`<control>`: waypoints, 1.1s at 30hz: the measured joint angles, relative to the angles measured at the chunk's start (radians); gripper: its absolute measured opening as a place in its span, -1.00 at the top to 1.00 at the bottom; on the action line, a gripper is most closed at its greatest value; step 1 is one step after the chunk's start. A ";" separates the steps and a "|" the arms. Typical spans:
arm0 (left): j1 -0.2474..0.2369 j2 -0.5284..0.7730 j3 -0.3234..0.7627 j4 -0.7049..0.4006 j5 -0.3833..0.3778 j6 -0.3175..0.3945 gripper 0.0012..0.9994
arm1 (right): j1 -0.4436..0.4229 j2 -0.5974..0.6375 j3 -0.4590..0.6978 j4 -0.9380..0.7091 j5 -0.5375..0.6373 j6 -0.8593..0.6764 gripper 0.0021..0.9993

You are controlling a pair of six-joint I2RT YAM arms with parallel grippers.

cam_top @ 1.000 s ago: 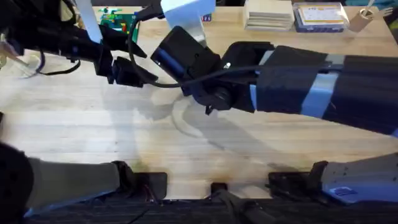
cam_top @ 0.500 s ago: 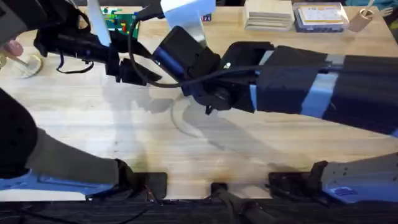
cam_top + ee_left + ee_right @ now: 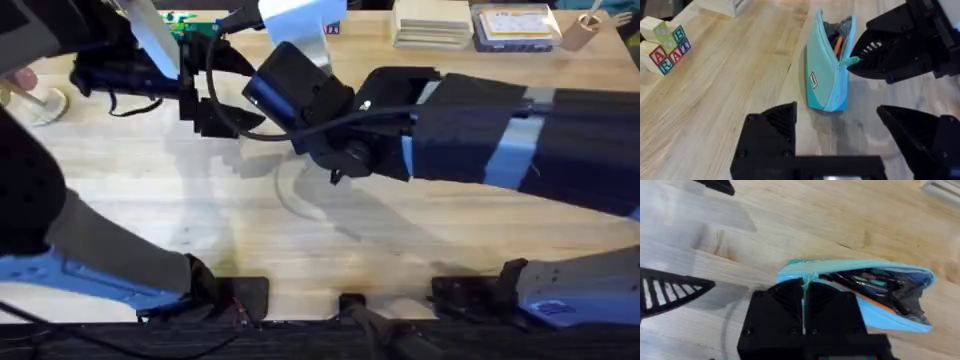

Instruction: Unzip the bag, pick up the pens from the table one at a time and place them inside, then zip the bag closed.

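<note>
Light wood-grain table (image 3: pixel 730 75) supports the soft light-blue fabric pouch (image 3: pixel 826 75), partly unzipped, pens (image 3: pixel 875 282) inside. Right gripper (image 3: pixel 804 297) is clenched on the pouch's small teal zipper pull (image 3: pixel 852 61). Left gripper (image 3: pixel 840 132) hangs released near the pouch.
</note>
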 joint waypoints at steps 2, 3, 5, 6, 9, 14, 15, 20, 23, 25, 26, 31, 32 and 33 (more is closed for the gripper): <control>0.000 0.033 0.000 -0.011 0.030 0.030 -0.99 | 0.000 0.000 0.000 0.000 0.000 0.000 0.94; 0.000 0.047 0.000 -0.019 0.043 0.045 -0.99 | 0.000 0.000 0.000 0.000 0.000 0.000 0.94; 0.000 0.075 0.000 -0.028 0.068 0.078 -0.99 | 0.000 0.000 0.000 0.000 0.000 0.000 0.94; 0.000 0.086 0.000 -0.029 0.079 0.091 -0.99 | 0.000 0.000 0.000 0.000 0.000 0.000 0.94; 0.000 0.115 0.000 -0.031 0.095 0.116 -0.99 | 0.000 0.000 0.000 0.000 0.000 0.000 0.94; -0.012 0.166 0.000 -0.029 0.114 0.158 -0.99 | 0.000 0.000 0.000 0.000 0.000 0.000 0.94; -0.018 0.177 0.000 -0.024 0.115 0.165 -0.99 | 0.000 0.000 0.000 0.000 0.000 0.000 0.94; -0.050 0.244 0.002 0.005 0.144 0.185 -0.99 | 0.000 0.000 0.000 0.000 0.000 0.000 0.94; -0.074 0.293 0.003 0.023 0.155 0.189 -0.99 | 0.000 0.000 0.000 0.001 0.000 0.000 0.94; -0.095 0.326 0.003 0.027 0.161 0.190 -0.99 | 0.000 0.000 0.000 0.001 0.000 0.000 0.94; -0.105 0.339 0.003 0.026 0.163 0.192 -0.99 | 0.000 0.000 0.000 0.001 0.000 0.000 0.94; -0.164 0.376 0.003 0.056 0.167 0.193 -0.99 | 0.000 0.000 0.000 0.002 0.000 0.000 0.94; -0.175 0.377 0.003 0.067 0.167 0.194 -0.99 | 0.000 0.000 0.000 0.002 0.000 0.000 0.94; -0.185 0.377 0.003 0.078 0.168 0.195 -0.99 | 0.000 0.000 0.000 0.002 0.000 0.000 0.94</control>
